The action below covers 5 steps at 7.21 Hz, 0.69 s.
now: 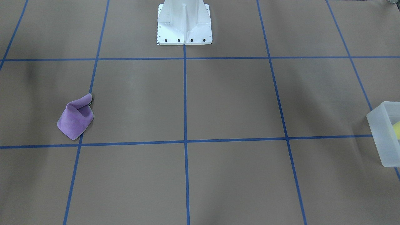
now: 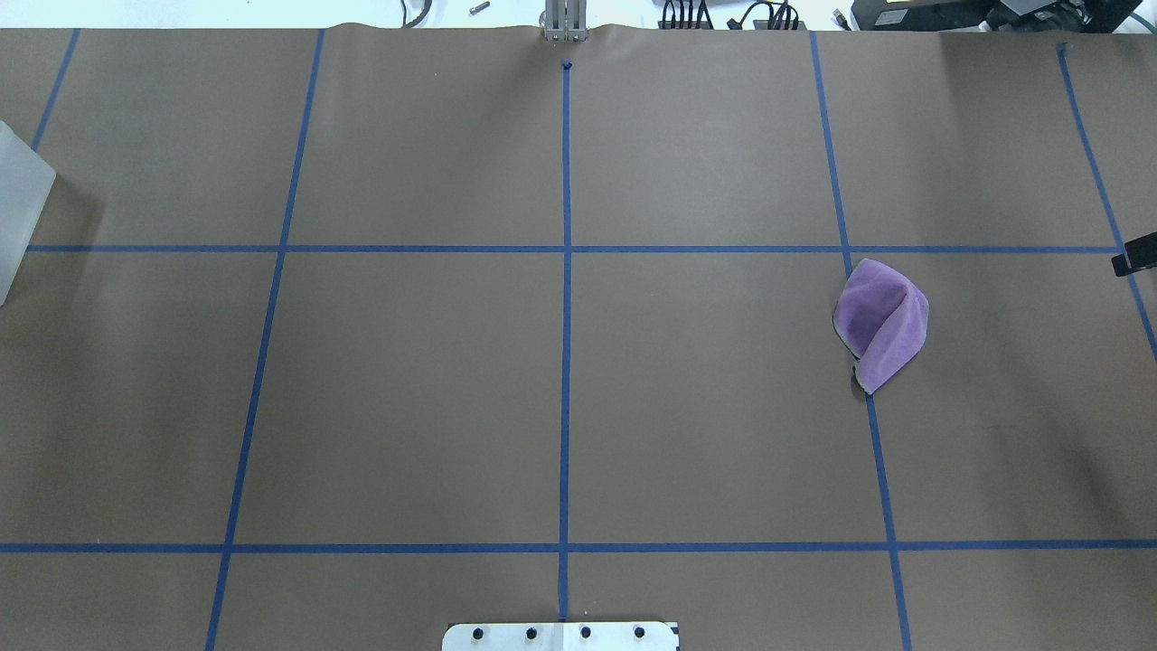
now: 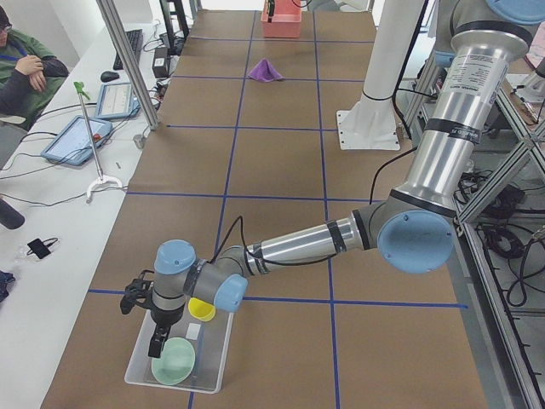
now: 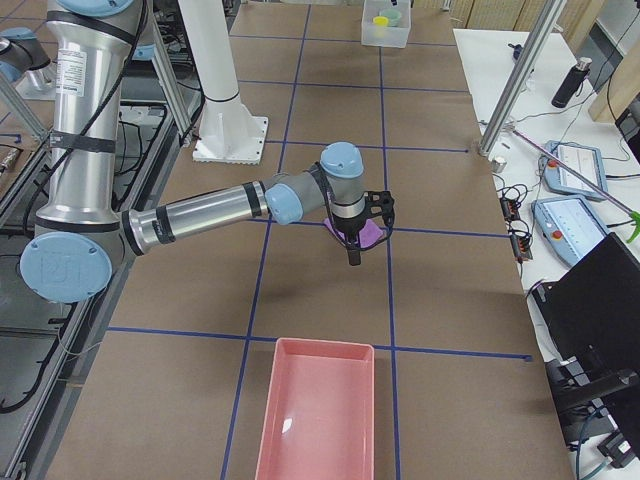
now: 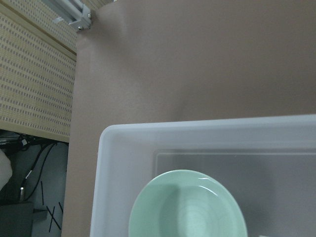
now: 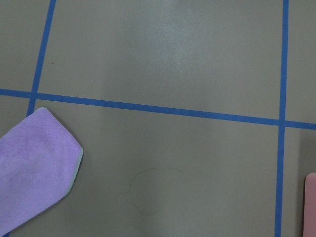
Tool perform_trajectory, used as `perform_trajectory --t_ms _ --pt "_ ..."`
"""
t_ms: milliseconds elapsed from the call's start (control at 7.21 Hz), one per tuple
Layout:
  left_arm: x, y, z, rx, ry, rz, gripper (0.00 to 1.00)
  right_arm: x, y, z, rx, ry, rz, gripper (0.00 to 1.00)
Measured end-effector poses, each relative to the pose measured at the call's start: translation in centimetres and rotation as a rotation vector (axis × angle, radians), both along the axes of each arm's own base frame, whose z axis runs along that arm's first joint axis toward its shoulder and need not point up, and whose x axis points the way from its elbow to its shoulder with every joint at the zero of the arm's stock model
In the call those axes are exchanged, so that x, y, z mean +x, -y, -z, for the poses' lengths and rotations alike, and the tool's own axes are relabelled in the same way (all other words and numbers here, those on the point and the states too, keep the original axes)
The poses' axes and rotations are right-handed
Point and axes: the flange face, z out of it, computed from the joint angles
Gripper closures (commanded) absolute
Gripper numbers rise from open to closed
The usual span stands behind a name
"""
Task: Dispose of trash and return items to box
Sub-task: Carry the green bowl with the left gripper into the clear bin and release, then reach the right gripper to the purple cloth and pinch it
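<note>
The frosted box (image 3: 217, 362) sits at the table's end on my left and also shows in the front-facing view (image 1: 382, 134) and the left wrist view (image 5: 123, 158). The mint-green bowl (image 3: 174, 360) (image 5: 187, 210) and the yellow cup (image 3: 201, 308) (image 1: 397, 129) lie inside it. My left gripper (image 3: 157, 342) hangs over the box beside the bowl; I cannot tell whether it is open. My right gripper (image 4: 352, 252) hovers near a crumpled purple cloth (image 4: 370, 235) (image 2: 881, 330) (image 6: 34, 168); I cannot tell whether it is open.
A pink bin (image 4: 320, 415) stands at the table's end on my right, its edge in the right wrist view (image 6: 311, 205). The white robot base (image 1: 184, 28) is at the table's middle edge. An operator (image 3: 25, 72) sits at a side table with tablets.
</note>
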Motion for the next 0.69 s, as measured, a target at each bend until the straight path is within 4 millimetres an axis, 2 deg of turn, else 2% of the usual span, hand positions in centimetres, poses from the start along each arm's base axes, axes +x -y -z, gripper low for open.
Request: perform_trajectory --t_ms 139,277,555,694 --pt "-0.2 -0.2 4.1 -0.018 -0.051 -0.033 0.01 0.0 0.0 0.0 -0.001 0.0 0.0 0.0" --pt "-0.1 -2.1 7.2 -0.024 -0.102 -0.079 0.01 0.0 0.0 0.0 -0.002 0.0 0.0 0.0" --pt "0.4 -8.3 11.3 -0.035 -0.214 -0.159 0.01 -0.8 0.5 1.0 -0.038 0.021 -0.044 0.0" --pt "0.6 -11.9 12.7 -0.044 -0.252 -0.177 0.01 -2.6 1.3 2.6 -0.072 0.044 -0.086 0.0"
